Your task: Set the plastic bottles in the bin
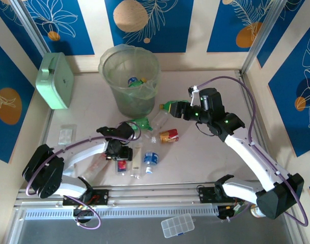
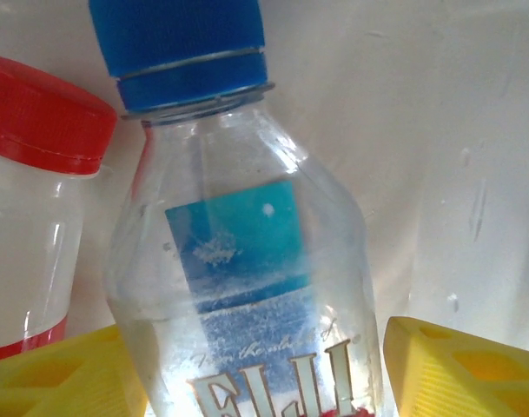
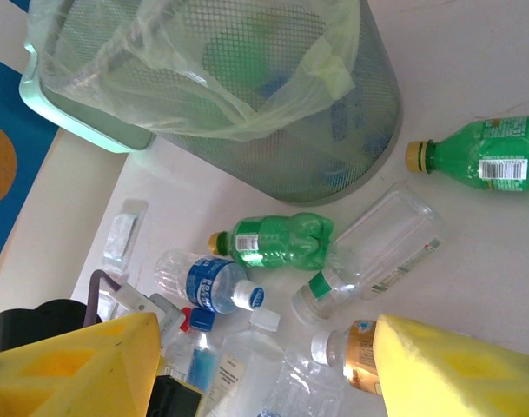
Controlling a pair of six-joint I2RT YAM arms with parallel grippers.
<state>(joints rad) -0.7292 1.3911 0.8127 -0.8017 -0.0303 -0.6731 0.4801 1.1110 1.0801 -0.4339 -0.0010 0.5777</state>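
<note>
Bottles (image 1: 151,160) lie scattered on the table (image 1: 205,162) in the top view, in front of the bin (image 1: 130,101), which stands at the far side with a few more inside it. The left gripper (image 1: 118,151) sits low over the nearest cluster; from up here I cannot tell how wide it stands. The right gripper (image 1: 179,109) hangs to the right of the bin, with a yellow-capped green bottle (image 1: 168,106) just off its tip.

At the left wrist, the yellow fingers (image 2: 56,378) stand half spread on either side of a clear blue-capped bottle (image 2: 238,261). One finger sits close against the bottle's wall, touching or not I cannot tell. At the other finger a thin strip of table shows between it and the bottle, so it is straddled rather than pinched. A red-capped bottle (image 2: 38,217) lies just beside it.

At the right wrist, the fingers (image 3: 73,369) are spread wide with nothing between them, touching nothing. Beyond them on the table lie a crushed green bottle (image 3: 281,239), a clear bottle (image 3: 377,248) with a green label patch, and a blue-labelled bottle (image 3: 208,282). The green bottle (image 3: 490,156) lies on the table near the bin (image 3: 333,130), well apart from the fingers. A clear bag (image 3: 203,95) lines the bin.
</note>
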